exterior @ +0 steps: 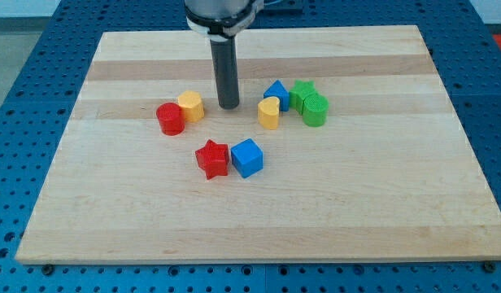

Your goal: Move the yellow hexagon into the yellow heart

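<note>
My tip [228,107], the lower end of the tool, stands on the bench [259,220] a little to the far side of the middle. The tool is a plain dark rod with no parts to open, close or clamp, so it holds nothing; it stands upright and its end touches no block.

Just to the left of my tip sits the yellow hexagon [190,106], close to the rod but with a narrow strip of wood showing between them. Touching the hexagon on its left and slightly nearer side is a red cylinder [170,119].

To the right of my tip, about as close as the hexagon on the other side, stands the yellow heart [269,113]. The rod is thus between the two yellow blocks, which lie at nearly the same depth on the bench. Right behind the heart, at its far right, is a blue triangular block [276,92]. Next to that on the right comes a green star [302,93], and against it on the near right a green block [315,110] with a rounded top.

Nearer than all these, and well apart from my tip, a red star [212,159] and a blue cube [247,158] lie side by side, touching, the star on the left.
</note>
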{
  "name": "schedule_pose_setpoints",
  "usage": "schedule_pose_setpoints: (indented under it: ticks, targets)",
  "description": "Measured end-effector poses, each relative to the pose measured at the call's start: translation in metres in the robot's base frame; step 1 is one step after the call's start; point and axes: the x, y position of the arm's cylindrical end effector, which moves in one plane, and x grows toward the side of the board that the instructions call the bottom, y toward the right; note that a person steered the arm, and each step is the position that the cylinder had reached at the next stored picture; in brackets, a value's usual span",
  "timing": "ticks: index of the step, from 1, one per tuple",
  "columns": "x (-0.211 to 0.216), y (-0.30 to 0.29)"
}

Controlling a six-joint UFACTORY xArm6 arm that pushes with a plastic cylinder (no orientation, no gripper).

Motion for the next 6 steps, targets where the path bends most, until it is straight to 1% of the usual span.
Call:
schedule_pose_setpoints:
  ticks: [1, 2, 3, 4, 6]
  targets:
    - [-0.023, -0.017]
    - [-0.031, -0.039]
    - [-0.030, -0.068]
    - [-0.023, -0.080]
    - [-0.007, -0.079]
